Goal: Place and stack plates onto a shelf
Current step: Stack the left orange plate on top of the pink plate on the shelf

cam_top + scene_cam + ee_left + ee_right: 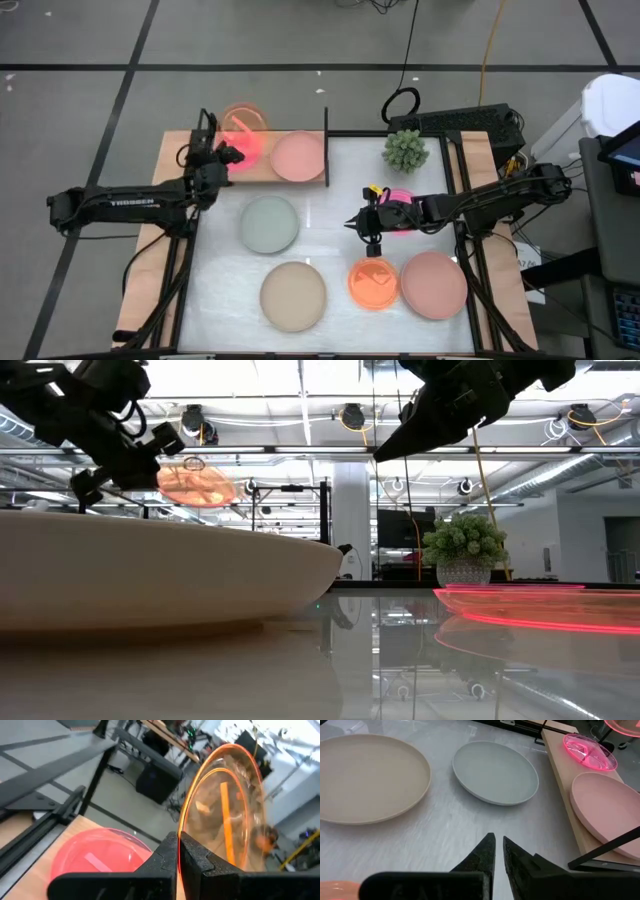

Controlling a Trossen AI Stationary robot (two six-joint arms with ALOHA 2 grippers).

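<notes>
Two plates already lie on the shelf (pixel 255 172) in the high view, a neon pink plate (pixel 246 148) and a pale pink plate (pixel 299 155) beside it, and the left gripper (pixel 232 153) hangs right over the neon one, its fingers clenched on the rim of a small orange plate (pixel 243 117) that stands out past the shelf's far edge. So the drop spot lies just beneath the held plate, and the left arm is plainly the nearer one. The right gripper (pixel 372 243) waits over the worktop (pixel 330 250), fingers pinched together and holding nothing, with a second orange plate (pixel 373 283) just beside it, and a grey-green plate (pixel 269 223) and a beige plate (pixel 293 295) further off. From the low view, the held orange plate (pixel 196 485) is tilted and well clear of any surface. Through the left wrist view, it stands nearly on edge (pixel 225 815) in the fingers (pixel 167 855), the neon pink plate (pixel 100 857) below; it likely needs levelling before release. Seen from the right wrist view, open worktop (pixel 445 835) lies ahead of the fingers (pixel 487 851).
</notes>
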